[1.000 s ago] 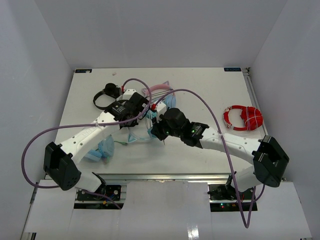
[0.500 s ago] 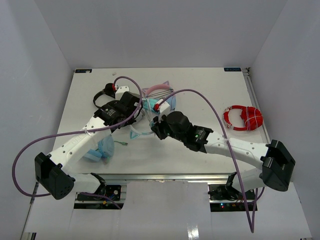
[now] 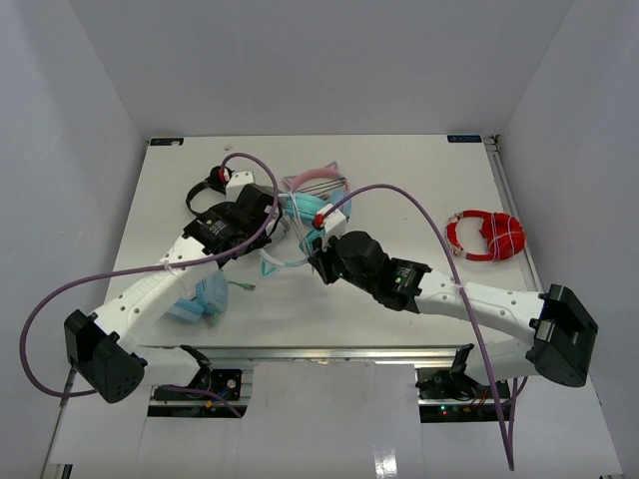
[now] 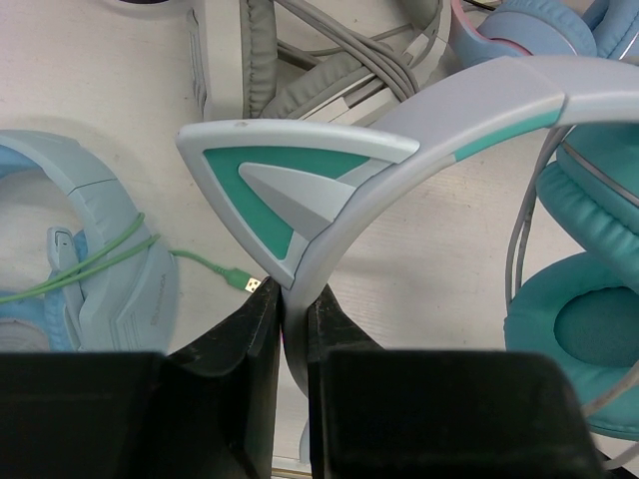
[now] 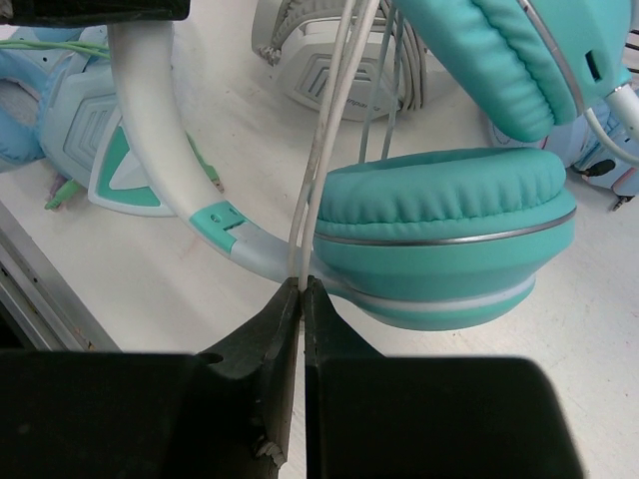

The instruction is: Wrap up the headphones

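Observation:
The headphones have turquoise-teal ear cups [image 5: 449, 235], a white headband [image 4: 479, 110] and teal cat ears [image 4: 285, 180]. In the top view they sit mid-table [image 3: 300, 215] between both arms. My left gripper [image 4: 293, 299] is shut on the white headband just below one cat ear. My right gripper [image 5: 302, 287] is shut on the thin white cable [image 5: 324, 130], which runs up as a doubled strand past the lower ear cup. Both grippers meet over the headphones in the top view, the left gripper [image 3: 262, 215] and the right gripper [image 3: 321, 261].
A light-blue pair [image 4: 90, 269] with a green cable [image 4: 205, 267] lies left. A pink-banded blue pair [image 3: 319, 180] and a grey-white headset [image 4: 300, 70] lie behind. Black headphones [image 3: 212, 188] sit at back left. Red headphones wrapped in a white cable [image 3: 484, 235] lie at right.
The left arm rose a little with the headband. The right gripper rose a little, drawing the cable along with it.

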